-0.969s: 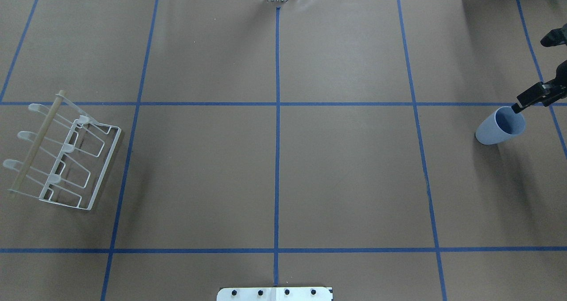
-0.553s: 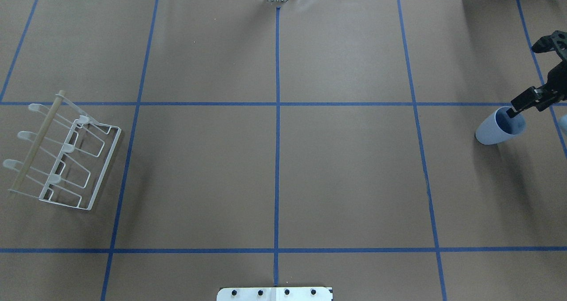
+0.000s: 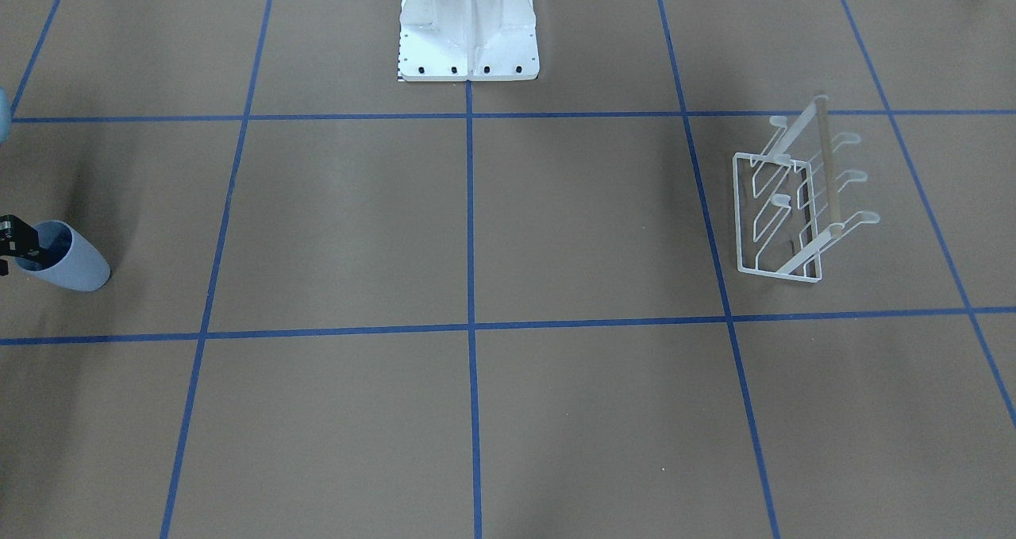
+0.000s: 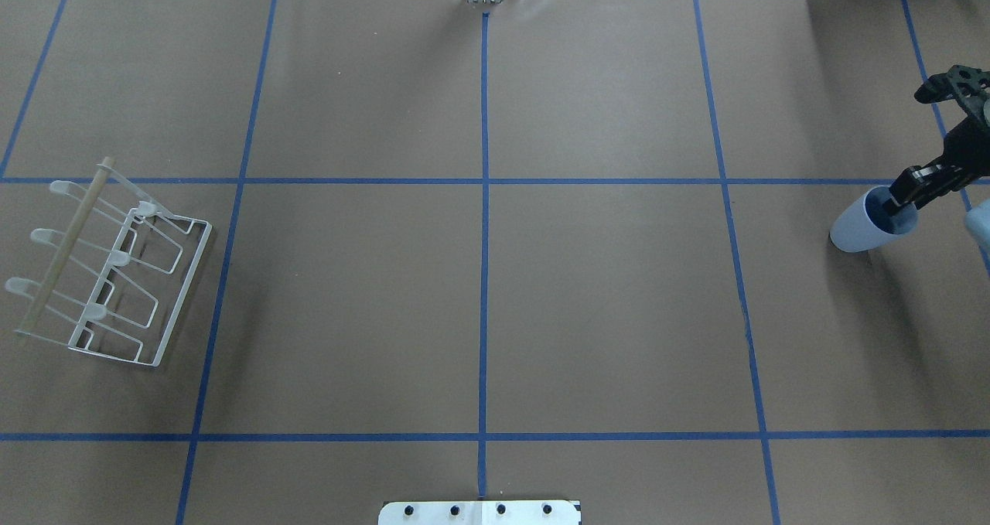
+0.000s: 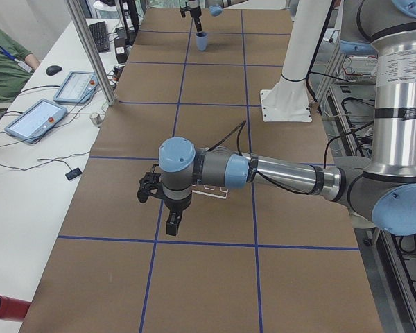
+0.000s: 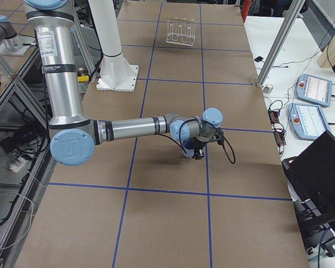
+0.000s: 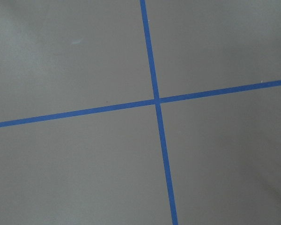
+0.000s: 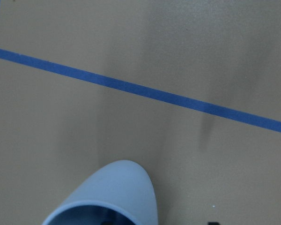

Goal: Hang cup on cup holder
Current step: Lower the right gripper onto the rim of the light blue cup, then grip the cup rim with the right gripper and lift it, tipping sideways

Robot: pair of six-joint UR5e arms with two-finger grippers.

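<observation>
Cup (image 4: 865,230) upright on table (image 4: 603,316), far end from cup holder (image 4: 116,258). Inside cup: one finger of right gripper (image 4: 911,148), spread wide, gripping nothing. Left gripper (image 5: 159,208) near cup holder, opening unclear.

Even, diffuse overhead light leaves the brown table (image 4: 603,301) matte; beyond its 12 o'clock edge the overhead view washes out pale blue-white. The cup (image 4: 855,227) and the cup holder (image 4: 116,258) cast soft, blurry-edged shadows toward 4–5 o'clock there. The right wrist view looks slightly soft.
</observation>
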